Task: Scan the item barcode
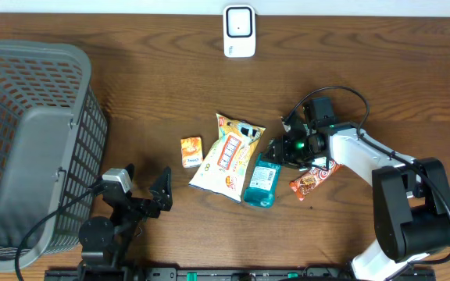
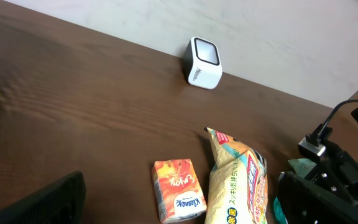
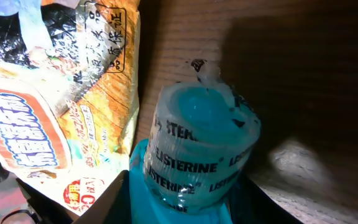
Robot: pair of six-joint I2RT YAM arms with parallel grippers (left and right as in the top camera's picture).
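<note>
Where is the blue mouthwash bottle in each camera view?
Overhead: mouthwash bottle, just right of centre.
Left wrist: apparently only a teal sliver at the bottom edge.
Right wrist: centre, cap facing the camera.
Shared landmark: the snack bag beside it, in all three.

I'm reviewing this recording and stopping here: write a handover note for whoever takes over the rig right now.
Left gripper: open, empty, beside the basket.
Right gripper: jaws around the cap end of the Listerine bottle; whether they grip it cannot be told.
Things: the bottle sits between the snack bag and a red wrapper; small orange box left of the bag; scanner at the far edge.
Done: right gripper is at the bottle.
Left: secure the grip, lift, show the barcode to the scanner.
</note>
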